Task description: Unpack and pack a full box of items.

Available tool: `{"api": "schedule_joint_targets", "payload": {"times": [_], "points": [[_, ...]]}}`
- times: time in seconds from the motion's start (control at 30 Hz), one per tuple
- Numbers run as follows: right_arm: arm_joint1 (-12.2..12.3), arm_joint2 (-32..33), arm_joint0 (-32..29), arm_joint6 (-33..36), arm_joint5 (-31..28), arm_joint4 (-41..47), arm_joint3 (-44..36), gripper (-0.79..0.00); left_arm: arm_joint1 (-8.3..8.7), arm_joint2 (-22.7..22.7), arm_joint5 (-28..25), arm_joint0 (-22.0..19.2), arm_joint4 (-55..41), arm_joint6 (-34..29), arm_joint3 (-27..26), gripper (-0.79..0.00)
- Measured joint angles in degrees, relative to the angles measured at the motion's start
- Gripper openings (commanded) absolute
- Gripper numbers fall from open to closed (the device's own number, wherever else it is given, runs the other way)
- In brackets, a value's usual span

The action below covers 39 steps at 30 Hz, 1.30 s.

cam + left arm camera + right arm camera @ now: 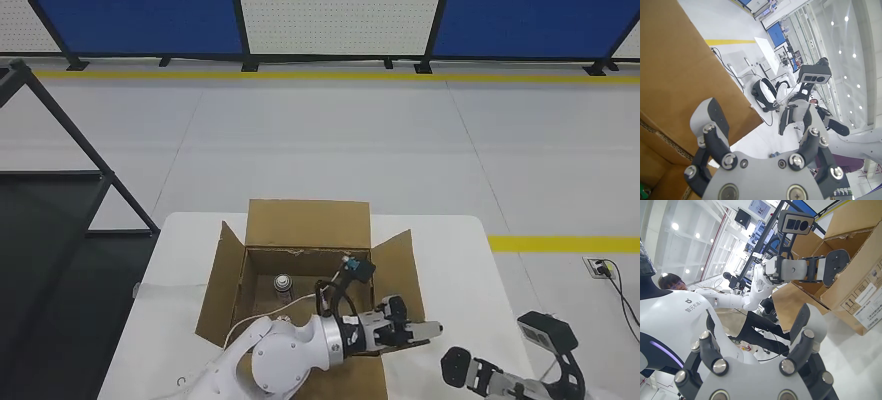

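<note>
An open cardboard box (308, 222) stands in the middle of the white table (175, 310), all flaps folded outward. A small silver bottle (283, 287) stands inside near the far wall. My left gripper (405, 322) hovers at the box's near right corner, over the right flap (677, 75). In its own wrist view the left gripper (762, 117) is open with nothing between its fingers. From the right wrist view the left gripper (829, 268) is side-on against the box (857, 285). My right gripper (755, 323) is open and empty, held higher than the box's rim, right of the box.
The right arm (500, 378) is held above the table's near right corner. A green item (642, 191) peeks from inside the box. Bare tabletop lies left and right of the box. A dark metal frame (70, 150) stands beyond the table's left side.
</note>
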Motion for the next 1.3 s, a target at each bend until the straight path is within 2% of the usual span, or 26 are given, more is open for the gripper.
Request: {"api": "schedule_joint_targets", "payload": {"times": [0.17, 0.57, 0.93, 1.1, 1.3], "points": [[0.43, -1.21, 1.45, 0.35, 0.37, -0.49, 1.14, 0.0, -0.62, -0.01, -0.7, -0.73, -0.43, 0.16, 1.01, 0.0], [0.8, -5.42, 5.32, -1.96, 2.24, -3.95, 2.85, 0.0, -0.54, -3.24, -1.31, 0.3, -0.96, -2.5, 1.69, 0.0], [1.2, -5.85, 4.8, -1.4, -0.22, -1.49, 3.2, 0.0, -1.19, -3.27, -1.86, 0.01, -1.05, -3.63, 3.01, 0.0], [1.28, -6.67, 5.74, -2.87, 0.19, -1.75, 3.22, 0.0, -0.96, -4.95, -2.47, 2.18, 0.18, -1.13, 0.18, 0.0], [1.26, -9.04, 7.94, -4.88, 0.63, -3.06, 1.99, 0.0, 0.5, -10.18, -2.04, 7.86, 3.01, -0.89, -7.16, 0.0]]}}
